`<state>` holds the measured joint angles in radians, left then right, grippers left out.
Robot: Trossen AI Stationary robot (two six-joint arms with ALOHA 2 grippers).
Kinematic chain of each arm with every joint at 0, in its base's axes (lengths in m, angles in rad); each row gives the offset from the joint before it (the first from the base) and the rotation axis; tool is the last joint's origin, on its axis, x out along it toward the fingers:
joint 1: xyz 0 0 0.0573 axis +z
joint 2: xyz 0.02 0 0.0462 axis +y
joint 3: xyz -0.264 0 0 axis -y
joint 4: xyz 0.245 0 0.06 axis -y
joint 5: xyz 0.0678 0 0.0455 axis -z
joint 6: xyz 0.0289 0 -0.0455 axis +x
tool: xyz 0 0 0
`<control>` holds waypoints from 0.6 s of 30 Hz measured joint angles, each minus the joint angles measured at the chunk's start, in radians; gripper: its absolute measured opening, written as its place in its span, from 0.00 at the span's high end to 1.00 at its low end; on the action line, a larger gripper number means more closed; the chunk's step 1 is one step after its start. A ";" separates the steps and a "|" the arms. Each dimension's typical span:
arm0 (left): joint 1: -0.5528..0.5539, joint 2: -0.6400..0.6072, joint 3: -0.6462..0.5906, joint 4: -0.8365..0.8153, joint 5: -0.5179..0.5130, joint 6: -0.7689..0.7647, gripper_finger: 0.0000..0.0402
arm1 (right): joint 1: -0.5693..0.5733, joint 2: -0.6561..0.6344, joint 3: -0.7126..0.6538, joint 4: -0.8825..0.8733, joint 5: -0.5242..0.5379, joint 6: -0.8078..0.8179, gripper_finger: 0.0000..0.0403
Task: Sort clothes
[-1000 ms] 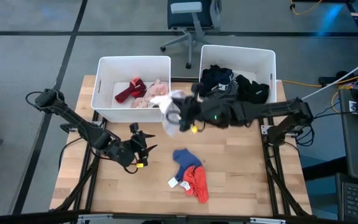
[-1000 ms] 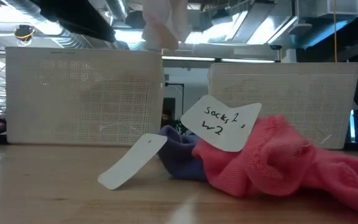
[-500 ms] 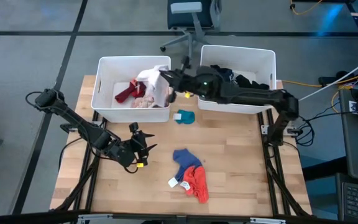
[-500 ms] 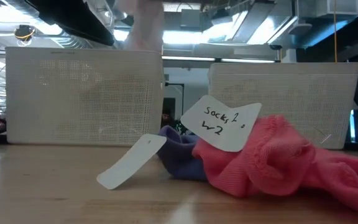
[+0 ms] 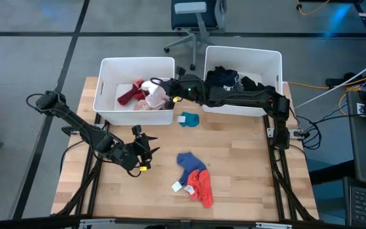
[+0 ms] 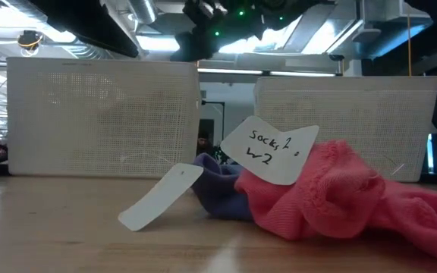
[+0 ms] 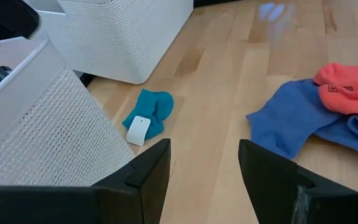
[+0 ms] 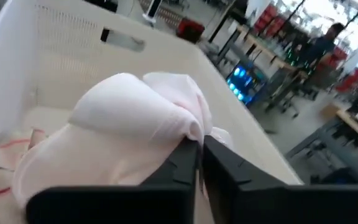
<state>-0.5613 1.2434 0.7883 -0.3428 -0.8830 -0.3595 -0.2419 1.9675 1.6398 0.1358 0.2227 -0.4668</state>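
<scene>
While the left arm waits over the near-left part of the wooden table, its left gripper hangs with fingers spread apart and nothing between them, the wrist view showing bare tabletop in the gap. Reaching across from the right side, the right arm stretches over the far edge of the table so that the right gripper sits above the left bin. Its fingers are pinched nearly together on a white-and-pale-pink garment, which bunches up just ahead of the fingertips inside the bin's white walls. Beneath and beside that piece, the left bin also holds a maroon garment and a pale pink one. Just to the right, the right bin contains a heap of black clothes. On the table between the two bins, close to their near walls, lies a teal sock with a small white tag. Farther toward the near edge, around the middle of the table, a blue sock lies touching a red sock, the red one partly overlapping it, with a white paper tag beside them. From table height, a handwritten label stands against the red fabric. An office chair stands on the floor beyond the table.
</scene>
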 joint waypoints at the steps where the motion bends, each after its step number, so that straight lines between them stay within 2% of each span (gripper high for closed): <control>1: 0.000 0.000 0.000 0.000 0.000 0.000 0.55 | 0.000 0.002 0.000 -0.014 0.001 0.014 0.92; 11: 0.000 0.000 0.000 0.000 0.000 -0.006 0.55 | 0.022 0.001 0.034 -0.134 0.036 0.079 0.50; 14: 0.000 0.000 0.000 -0.012 0.000 -0.011 0.55 | 0.053 0.001 0.101 -0.262 0.096 0.068 0.42; 18: 0.000 0.000 0.000 -0.018 0.000 -0.022 0.55 | 0.116 0.000 0.249 -0.568 0.136 0.052 0.37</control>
<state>-0.5613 1.2438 0.7887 -0.3607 -0.8829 -0.3817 -0.1254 1.9679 1.8892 -0.4325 0.3587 -0.4146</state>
